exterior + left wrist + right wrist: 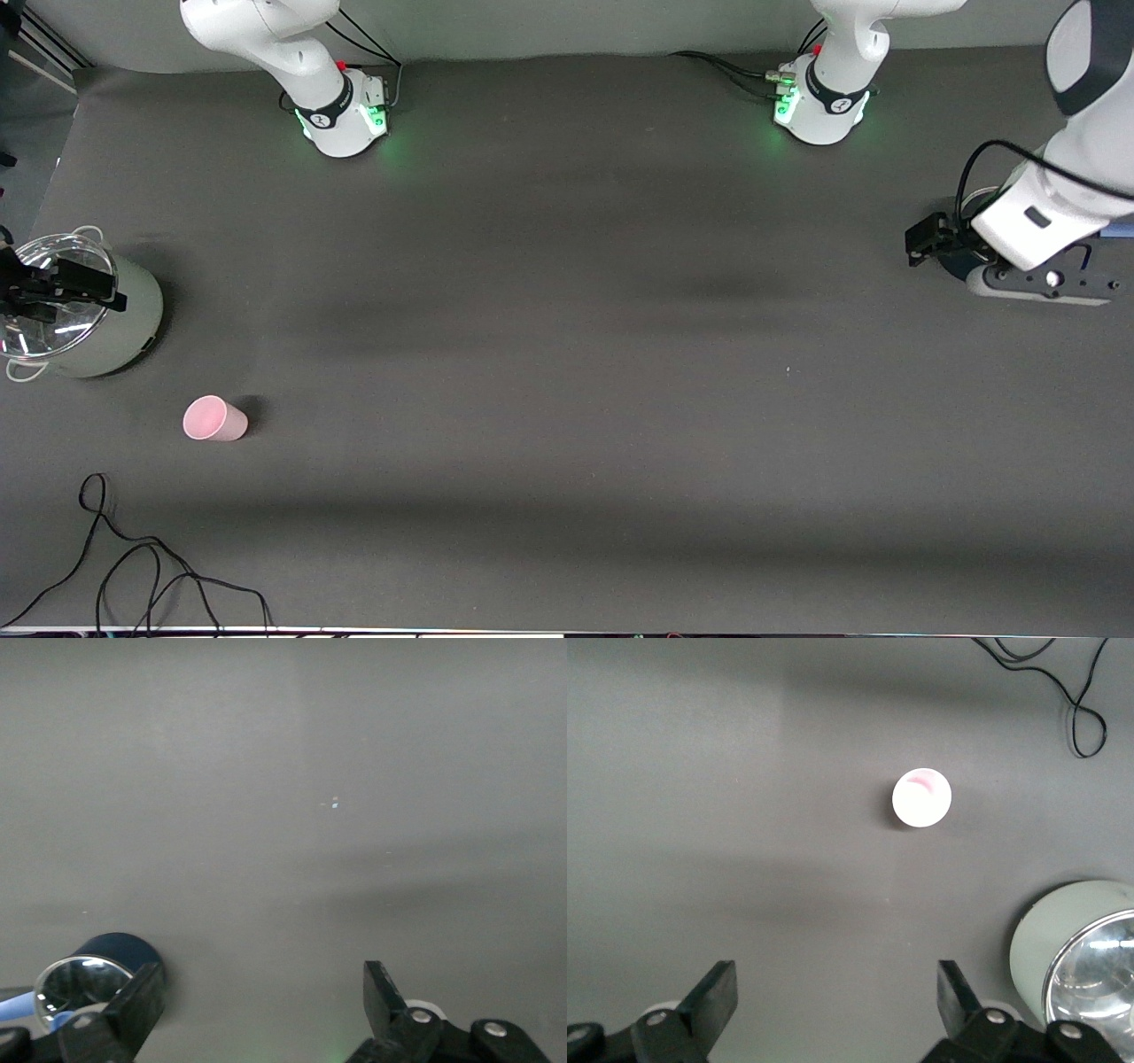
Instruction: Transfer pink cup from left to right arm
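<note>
The pink cup stands upright on the dark table toward the right arm's end, nearer to the front camera than the pale green pot. Nothing holds it. It also shows in the right wrist view as a pale round rim seen from above. My right gripper hangs over the green pot's glass lid, open and empty, apart from the cup. My left gripper is at the left arm's end of the table, open and empty, high over bare table.
The green pot also shows in the right wrist view. A dark blue pot with a glass lid sits beside the left gripper. A loose black cable lies near the table's front edge, close to the cup.
</note>
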